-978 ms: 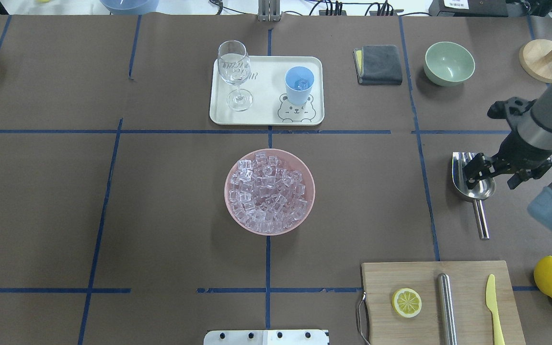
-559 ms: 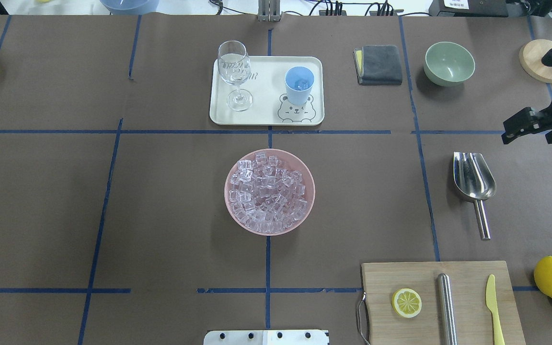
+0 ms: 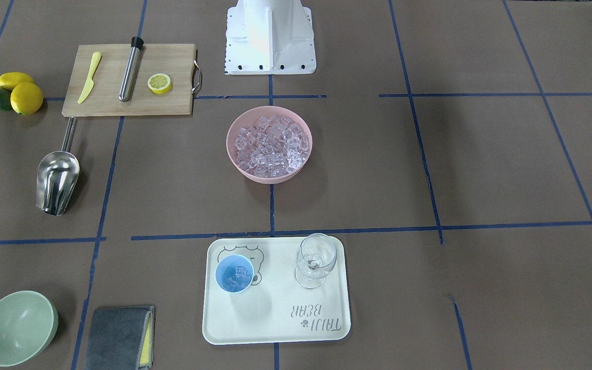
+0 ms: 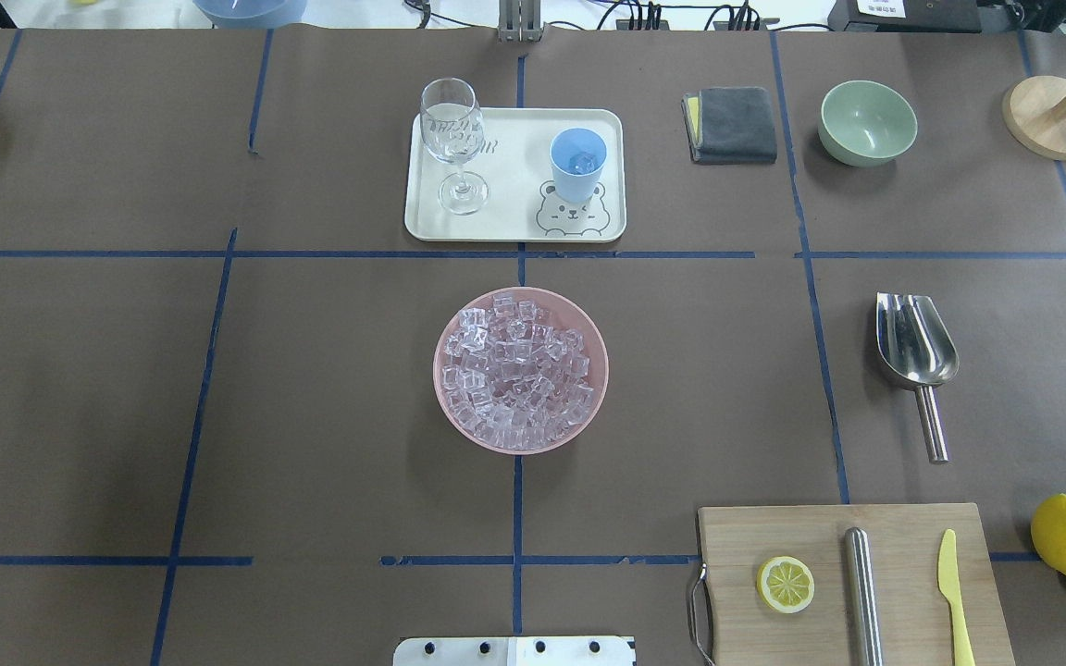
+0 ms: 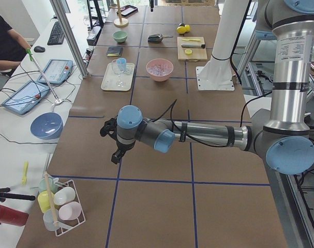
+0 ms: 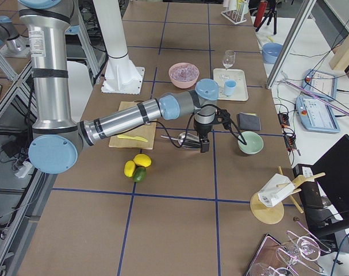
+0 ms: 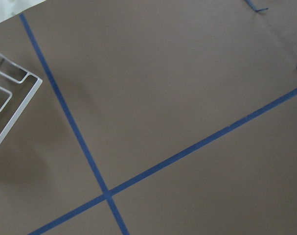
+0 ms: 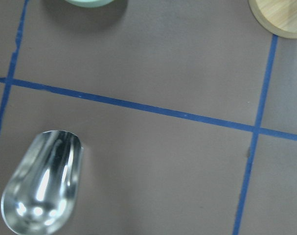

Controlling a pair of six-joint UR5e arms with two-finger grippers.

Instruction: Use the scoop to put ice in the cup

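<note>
Brown paper covers the surface [image 4: 311,388], gridded with blue tape. Clear ice [image 4: 514,370] fills a pink bowl [image 3: 269,178]. The light-blue cup [image 4: 576,190] stands on a cream tray [image 4: 514,176] printed with a grey bear face. The scoop [image 4: 914,344] is mirror-bright steel. A pale green bowl [image 4: 867,121] sits near the far right corner.

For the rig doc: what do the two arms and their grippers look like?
The left arm and right arm are silver-grey metal tubes with rounded light-blue caps at the joints. Each forearm carries black bands holding a black cable that loops out near the wrist. The left gripper and right gripper are black and angular. A white label, unreadable here, sits on the left arm's upright section.
</note>
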